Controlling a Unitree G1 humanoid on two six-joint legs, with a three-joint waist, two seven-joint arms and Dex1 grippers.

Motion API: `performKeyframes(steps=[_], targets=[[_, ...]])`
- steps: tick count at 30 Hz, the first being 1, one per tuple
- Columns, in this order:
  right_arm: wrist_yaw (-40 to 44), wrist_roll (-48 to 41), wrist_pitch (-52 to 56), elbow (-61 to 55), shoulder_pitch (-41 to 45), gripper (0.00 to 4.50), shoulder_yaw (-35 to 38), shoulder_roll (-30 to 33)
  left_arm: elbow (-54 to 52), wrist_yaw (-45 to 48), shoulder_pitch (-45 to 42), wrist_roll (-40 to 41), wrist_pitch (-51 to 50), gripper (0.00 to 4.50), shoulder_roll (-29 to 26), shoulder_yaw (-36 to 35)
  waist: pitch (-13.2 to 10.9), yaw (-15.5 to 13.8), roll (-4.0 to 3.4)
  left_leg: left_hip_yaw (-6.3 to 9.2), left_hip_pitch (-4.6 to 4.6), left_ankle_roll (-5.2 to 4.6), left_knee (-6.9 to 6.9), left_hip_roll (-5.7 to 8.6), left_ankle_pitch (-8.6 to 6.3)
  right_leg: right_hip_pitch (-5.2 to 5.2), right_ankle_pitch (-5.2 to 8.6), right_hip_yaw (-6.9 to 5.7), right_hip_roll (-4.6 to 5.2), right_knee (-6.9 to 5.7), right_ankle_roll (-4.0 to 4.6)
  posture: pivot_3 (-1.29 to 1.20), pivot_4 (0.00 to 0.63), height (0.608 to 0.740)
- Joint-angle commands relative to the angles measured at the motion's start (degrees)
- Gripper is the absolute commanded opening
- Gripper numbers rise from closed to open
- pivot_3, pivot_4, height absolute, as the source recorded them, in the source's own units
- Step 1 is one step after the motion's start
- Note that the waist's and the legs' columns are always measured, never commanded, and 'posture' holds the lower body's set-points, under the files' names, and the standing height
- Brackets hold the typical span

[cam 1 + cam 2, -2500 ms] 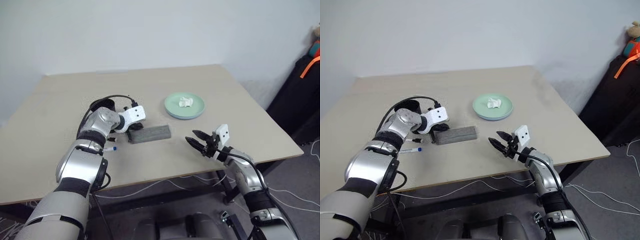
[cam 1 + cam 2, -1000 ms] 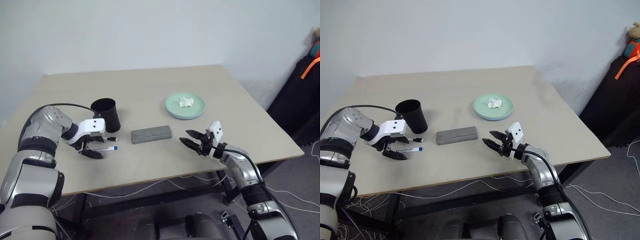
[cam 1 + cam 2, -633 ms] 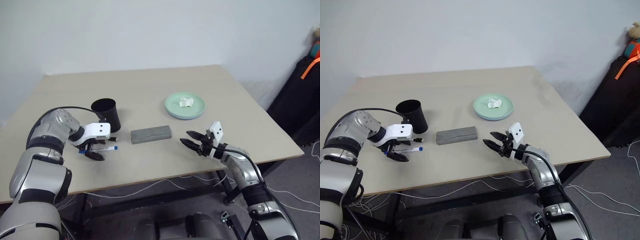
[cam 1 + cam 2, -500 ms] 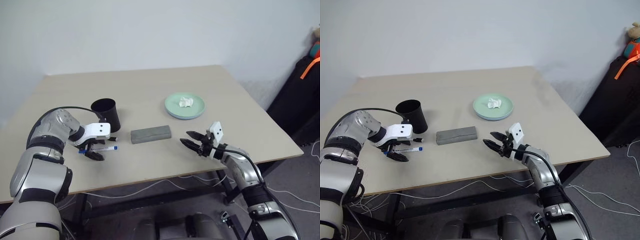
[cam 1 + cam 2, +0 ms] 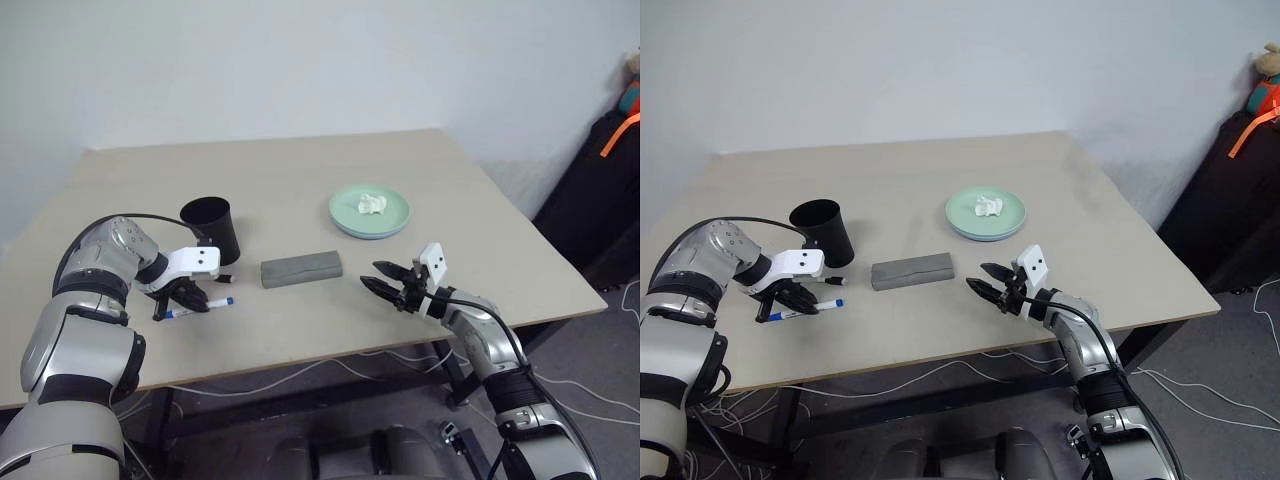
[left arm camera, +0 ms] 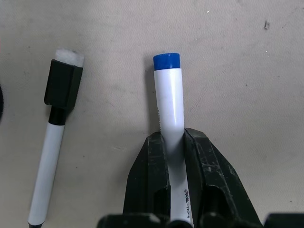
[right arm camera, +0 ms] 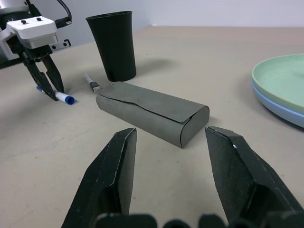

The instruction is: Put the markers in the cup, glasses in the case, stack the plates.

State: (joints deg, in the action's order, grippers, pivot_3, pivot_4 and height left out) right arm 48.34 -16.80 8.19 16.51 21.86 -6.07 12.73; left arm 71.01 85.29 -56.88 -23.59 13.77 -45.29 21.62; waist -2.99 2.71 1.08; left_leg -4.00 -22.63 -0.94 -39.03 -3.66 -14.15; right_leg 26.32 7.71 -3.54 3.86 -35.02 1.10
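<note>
Whereas half a second ago the left gripper [image 5: 186,300] stood spread over the blue-capped marker [image 6: 169,102], its fingers are now clamped on the marker's barrel, as the left wrist view shows. The marker has also swung: it lay roughly left-right on the surface [image 5: 300,170], and now its long axis runs diagonally, blue cap toward the right and slightly far, tail end to the near left. It looks to be at or just off the surface; cannot tell which.

Judgement: the grasp is made, so the next step is to lift and carry it to the cup [image 5: 212,229], just beyond and right of the gripper.

The black-capped marker [image 6: 53,128] lies untouched beside the cup's base. The case [image 5: 301,269] is closed, mid-surface. The plates [image 5: 369,211] are stacked, mint on blue, with a paper wad [image 5: 372,204] on top. The right gripper [image 5: 393,287] hovers with fingers apart, holding nothing, right of the case.
</note>
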Motion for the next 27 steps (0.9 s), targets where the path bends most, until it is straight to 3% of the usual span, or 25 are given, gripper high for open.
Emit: performKeyframes(steps=[1,7,13,19,27], targets=[[0.09,-0.28,-0.72,-2.05,1.04,2.50,0.66,0.09,-1.73,2.01,-0.89,2.25,1.22,0.07,-0.80,-1.88,-0.01,-0.01,0.01,0.00,0.00,0.00,0.00,0.00,0.00,0.00,0.00,0.00,0.00,0.00,0.00,0.00,0.000,0.740],[0.53,-0.35,-0.35,-2.51,0.52,2.50,0.52,0.50,-8.66,7.05,0.68,13.14,-0.56,0.07,-0.39,-6.89,-0.01,-0.01,0.04,0.01,-0.02,0.04,-0.03,0.00,-0.02,-0.01,0.00,-0.01,0.02,0.00,0.00,0.00,0.000,0.740],[1.14,-0.27,0.10,-2.67,0.71,2.50,0.17,0.76,-20.93,4.86,4.09,25.92,-11.67,0.07,2.41,-17.25,-0.01,0.02,0.04,0.03,-0.02,-0.01,-0.03,0.00,0.01,-0.02,0.00,0.00,0.01,0.00,0.00,0.00,0.000,0.740],[2.07,-0.23,0.48,-2.57,1.19,2.50,-0.43,1.07,-28.81,-15.04,6.34,34.20,-15.46,0.07,7.18,-29.79,-0.01,0.06,0.04,0.04,0.02,-0.03,-0.06,-0.01,0.02,-0.04,-0.08,0.02,-0.02,-0.05,-0.13,0.00,0.000,0.740],[2.89,-0.19,0.72,-2.34,1.73,2.50,-0.76,1.28,-32.78,-40.20,9.16,33.25,-9.85,0.07,9.94,-36.54,0.00,0.03,0.05,0.02,0.09,-0.02,-0.06,0.00,0.03,-0.08,-0.10,0.05,-0.04,-0.09,-0.15,0.00,0.000,0.740]])
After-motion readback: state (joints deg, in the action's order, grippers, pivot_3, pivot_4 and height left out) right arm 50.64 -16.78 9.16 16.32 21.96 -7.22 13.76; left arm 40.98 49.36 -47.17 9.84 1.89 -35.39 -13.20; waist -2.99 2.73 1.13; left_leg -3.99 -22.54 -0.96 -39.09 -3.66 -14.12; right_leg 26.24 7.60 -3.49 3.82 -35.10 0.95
